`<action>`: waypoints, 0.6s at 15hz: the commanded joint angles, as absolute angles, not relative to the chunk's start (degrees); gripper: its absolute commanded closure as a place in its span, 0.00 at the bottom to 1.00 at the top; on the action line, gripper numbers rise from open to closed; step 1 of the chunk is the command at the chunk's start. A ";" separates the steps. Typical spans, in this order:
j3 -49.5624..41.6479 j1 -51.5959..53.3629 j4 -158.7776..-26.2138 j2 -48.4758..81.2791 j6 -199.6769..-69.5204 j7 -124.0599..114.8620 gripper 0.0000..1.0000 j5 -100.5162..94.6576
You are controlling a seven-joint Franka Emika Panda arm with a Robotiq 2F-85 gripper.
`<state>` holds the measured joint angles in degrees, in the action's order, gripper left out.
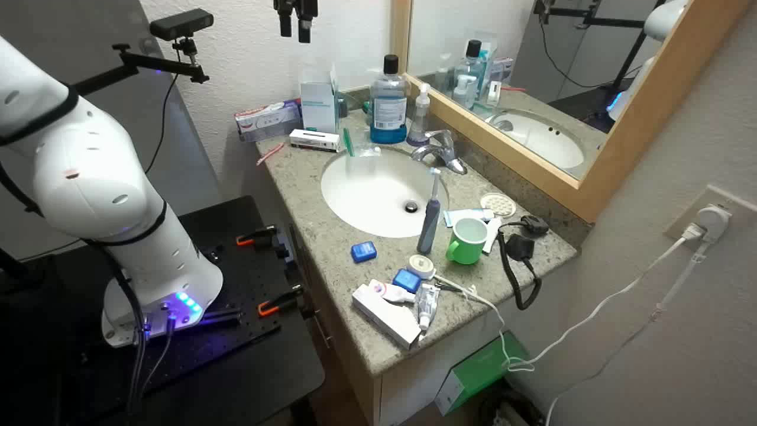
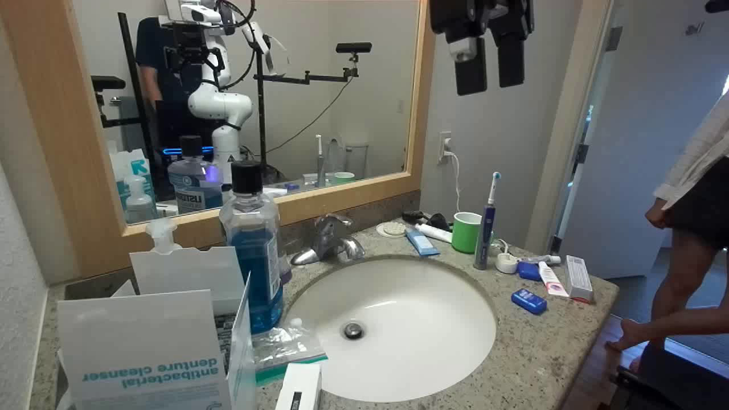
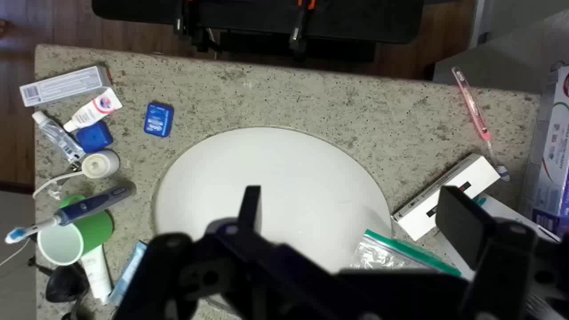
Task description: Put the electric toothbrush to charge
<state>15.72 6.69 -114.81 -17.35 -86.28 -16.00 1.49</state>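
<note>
The electric toothbrush stands upright on the counter, with a dark blue-grey handle and a white neck, in both exterior views [image 1: 429, 223] [image 2: 484, 233]. It also shows at the left of the wrist view [image 3: 95, 204]. It is between the sink and the green cup. A round white charger base with a white cord sits close by it, apart from it, in both exterior views [image 1: 420, 266] [image 2: 506, 262] and in the wrist view [image 3: 100, 164]. My gripper is open and empty, high above the sink, in both exterior views [image 1: 295, 34] [image 2: 491, 77] and in the wrist view [image 3: 353, 213].
A green cup [image 1: 468, 240] stands right beside the toothbrush. Blue floss boxes [image 1: 363, 252], toothpaste tubes and a white carton [image 1: 385, 315] lie around the charger. The sink [image 1: 378, 195], faucet [image 2: 327, 242], tall mouthwash bottle [image 2: 253, 262] and mirror are behind. The cord runs to a wall outlet [image 1: 709, 219].
</note>
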 commanded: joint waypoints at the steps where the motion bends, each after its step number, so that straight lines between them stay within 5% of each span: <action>1: 14.97 7.60 -114.68 -17.21 -86.17 -16.24 0.00 1.27; 9: 13.57 6.86 -122.50 -18.39 -101.05 -20.21 0.00 3.36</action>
<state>14.51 6.72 -117.97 -17.36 -94.30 -17.39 1.70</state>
